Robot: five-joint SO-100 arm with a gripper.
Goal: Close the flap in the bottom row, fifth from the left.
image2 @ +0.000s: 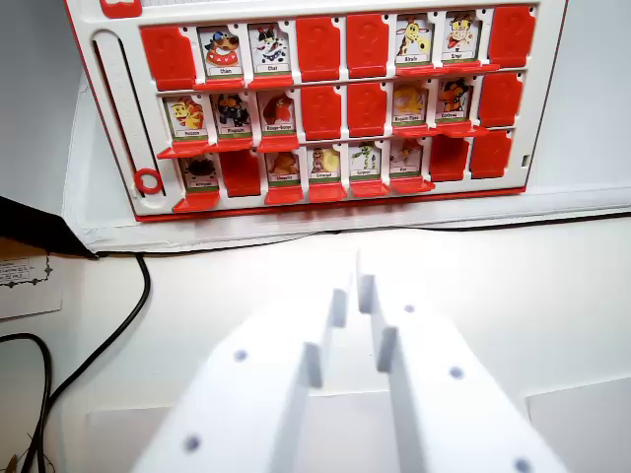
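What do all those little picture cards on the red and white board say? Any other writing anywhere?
"Chat": seemingly on the name strip of the top row card, second open one from the wrist view's left; blurry, so not certain.
Other cards on the game board: each has a name strip, all too small and blurred to read.
Paper label at the wrist view's left edge: printed lines, unreadable.
Gripper: no writing.

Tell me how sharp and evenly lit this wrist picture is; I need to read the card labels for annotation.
In the wrist view the game board is fairly sharp, though its card labels are too small to read; the white gripper up close is soft and overexposed, jaws blending into the bright table; the board's edges bow slightly from lens distortion; the black cable sits in dimmer light at the wrist view's left.
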